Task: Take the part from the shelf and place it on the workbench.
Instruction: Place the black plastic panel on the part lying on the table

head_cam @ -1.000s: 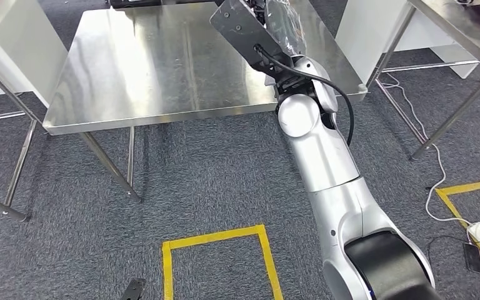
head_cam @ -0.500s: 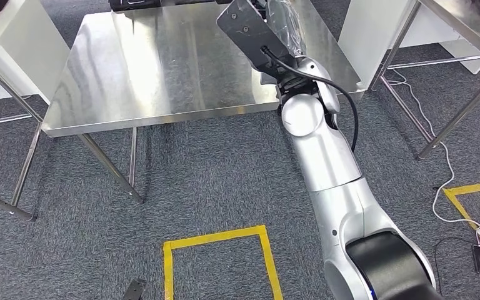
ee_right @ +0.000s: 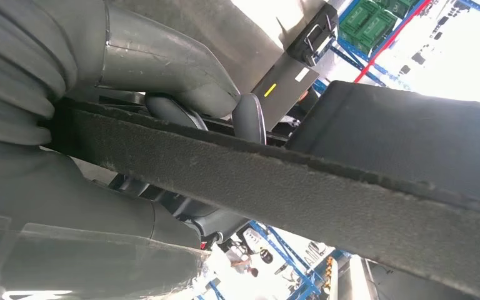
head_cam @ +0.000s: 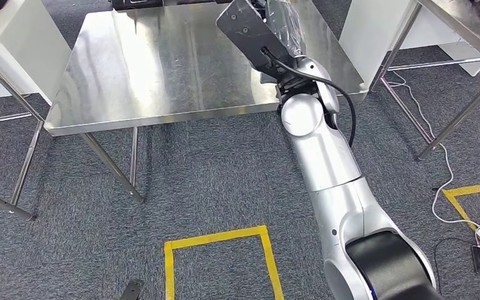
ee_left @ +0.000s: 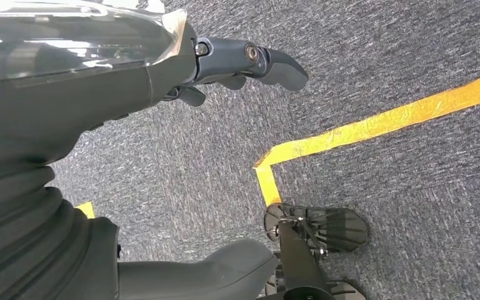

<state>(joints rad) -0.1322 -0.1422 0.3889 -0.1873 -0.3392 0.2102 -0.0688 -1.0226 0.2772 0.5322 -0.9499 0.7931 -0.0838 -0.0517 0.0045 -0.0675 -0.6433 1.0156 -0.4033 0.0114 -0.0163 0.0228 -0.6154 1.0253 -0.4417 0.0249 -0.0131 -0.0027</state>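
The right hand (head_cam: 274,25) is raised over the right side of the steel tabletop (head_cam: 162,69), near its far edge, and it carries the part (ee_right: 325,194), a flat dark slab with a rough, fibrous edge. In the right wrist view the thick thumb and the darker fingers (ee_right: 250,115) close on one face of the slab while the palm backs the other, so the grip looks firm and nothing is loose. The part's long axis runs straight out past the fingers, away from the wrist, and it sits edge-on to that camera. In the head view a dark plate at the wrist and a clear plastic cover hide most of it, so I cannot tell how high it hangs above the steel or how it is tilted. The bare steel lies to the left of and nearer than the hand, so the coming move is probably a lowering with the slab turned flat, its broad face meeting the tabletop. The left hand (ee_left: 225,69) hangs low at the robot's side over grey carpet and a strip of yellow tape (ee_left: 375,125); its fingers are slack, a little apart and hold nothing. It is well away from the tabletop, so the right hand alone is placed to set the part down.
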